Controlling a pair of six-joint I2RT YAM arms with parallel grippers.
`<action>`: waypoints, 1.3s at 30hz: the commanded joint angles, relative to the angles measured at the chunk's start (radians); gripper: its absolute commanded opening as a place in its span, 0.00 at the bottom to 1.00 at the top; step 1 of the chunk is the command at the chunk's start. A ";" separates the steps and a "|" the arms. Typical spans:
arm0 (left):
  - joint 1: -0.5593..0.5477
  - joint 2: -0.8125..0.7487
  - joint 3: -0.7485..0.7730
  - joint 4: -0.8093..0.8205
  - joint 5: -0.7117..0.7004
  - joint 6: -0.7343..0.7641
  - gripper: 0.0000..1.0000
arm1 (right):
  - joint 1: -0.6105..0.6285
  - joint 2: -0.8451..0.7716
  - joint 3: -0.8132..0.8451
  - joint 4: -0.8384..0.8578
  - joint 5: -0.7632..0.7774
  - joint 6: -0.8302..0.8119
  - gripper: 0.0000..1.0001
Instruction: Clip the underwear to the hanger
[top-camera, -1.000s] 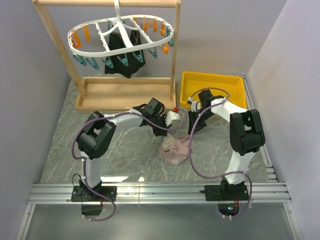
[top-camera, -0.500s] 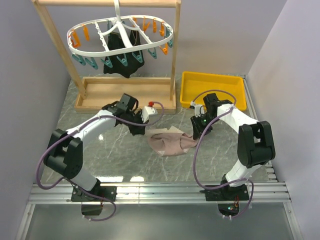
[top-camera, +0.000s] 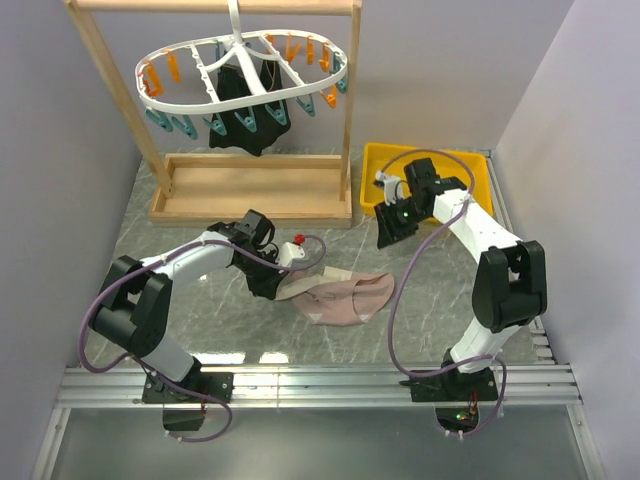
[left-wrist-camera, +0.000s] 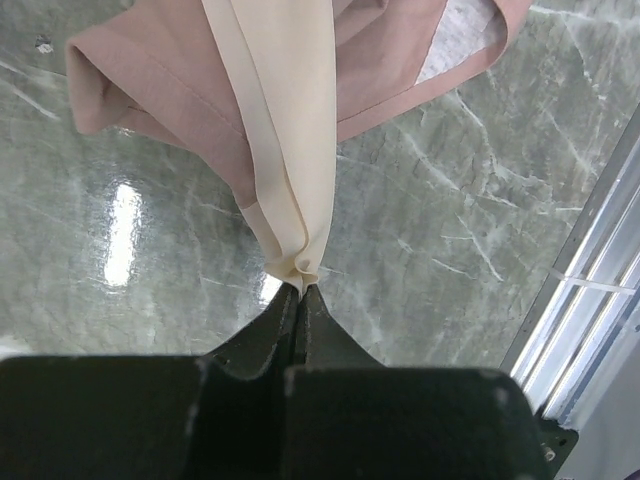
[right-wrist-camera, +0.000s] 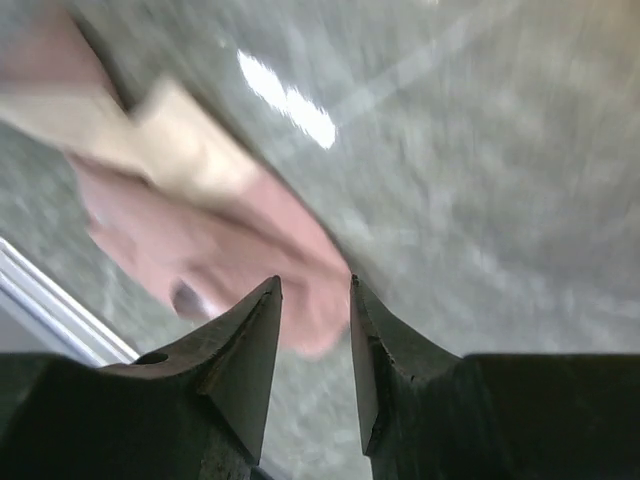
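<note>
The underwear (top-camera: 345, 295), dusty pink with a beige waistband, lies spread on the marble table just right of centre. My left gripper (top-camera: 283, 290) is at its left end, shut on a bunched fold of the waistband (left-wrist-camera: 290, 150); the pinch shows at the jaw tips (left-wrist-camera: 300, 287). My right gripper (top-camera: 386, 238) hovers open above and behind the cloth's right end, holding nothing; its view is blurred, with the underwear (right-wrist-camera: 200, 240) below the gripper (right-wrist-camera: 315, 290). The white oval hanger (top-camera: 240, 75), with orange and teal pins, hangs from the wooden rack at the back left.
A black garment (top-camera: 245, 115) is pinned under the hanger. The wooden rack's base (top-camera: 250, 190) sits on the table behind my left arm. A yellow tray (top-camera: 460, 160) stands at the back right, just behind my right gripper. Metal rails (top-camera: 320, 385) run along the near edge.
My right gripper has opened, let go of the underwear and risen back toward the yellow tray. My left gripper pulled the cloth left, and it now lies flatter on the table.
</note>
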 joint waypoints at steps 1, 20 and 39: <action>-0.003 -0.030 -0.009 0.015 -0.003 0.037 0.00 | 0.087 0.028 0.095 0.125 -0.029 0.106 0.41; -0.003 -0.028 -0.004 0.014 0.019 0.052 0.00 | 0.339 0.313 0.155 0.224 0.011 0.092 0.52; 0.081 -0.002 0.065 -0.002 0.079 -0.023 0.00 | 0.336 0.332 0.178 0.132 -0.124 0.063 0.00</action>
